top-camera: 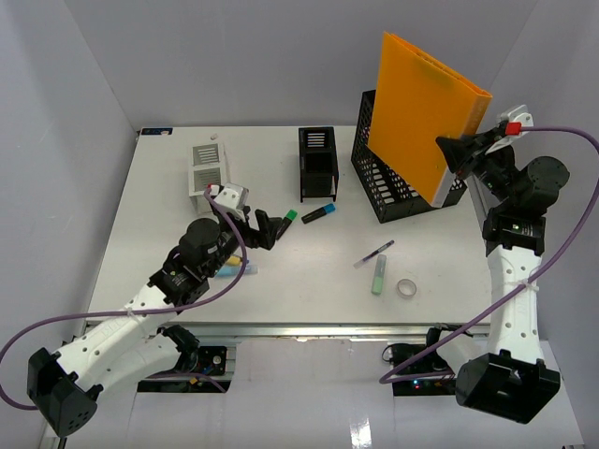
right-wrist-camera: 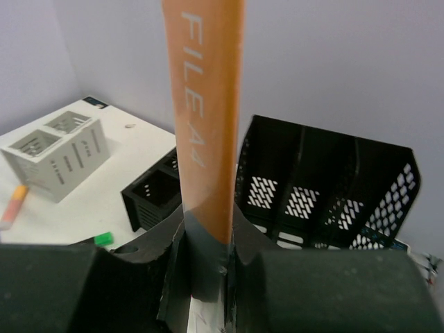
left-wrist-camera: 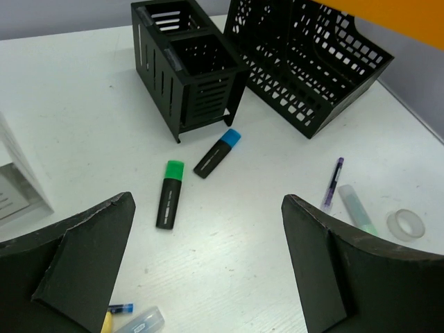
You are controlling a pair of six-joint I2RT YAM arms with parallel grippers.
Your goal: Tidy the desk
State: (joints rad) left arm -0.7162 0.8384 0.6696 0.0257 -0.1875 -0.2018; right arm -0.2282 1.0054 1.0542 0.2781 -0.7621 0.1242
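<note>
White bench (top-camera: 309, 299), metal rail (top-camera: 309, 329) along its 6 o'clock edge, bare surface beside it. Left tool (top-camera: 269, 228), jaws spread, hovers at 9 o'clock by a green marker (top-camera: 290, 216). At 2 o'clock, right tool (top-camera: 452, 154) pinches an orange folder (top-camera: 421, 103) by a black mesh rack (top-camera: 398, 192).

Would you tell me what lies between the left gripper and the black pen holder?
A green-capped marker and a blue-capped marker, seen best in the left wrist view.

White-shelled arms (top-camera: 105, 342) with black joints (top-camera: 199, 245) trail looping purple cables (top-camera: 559, 130).
</note>
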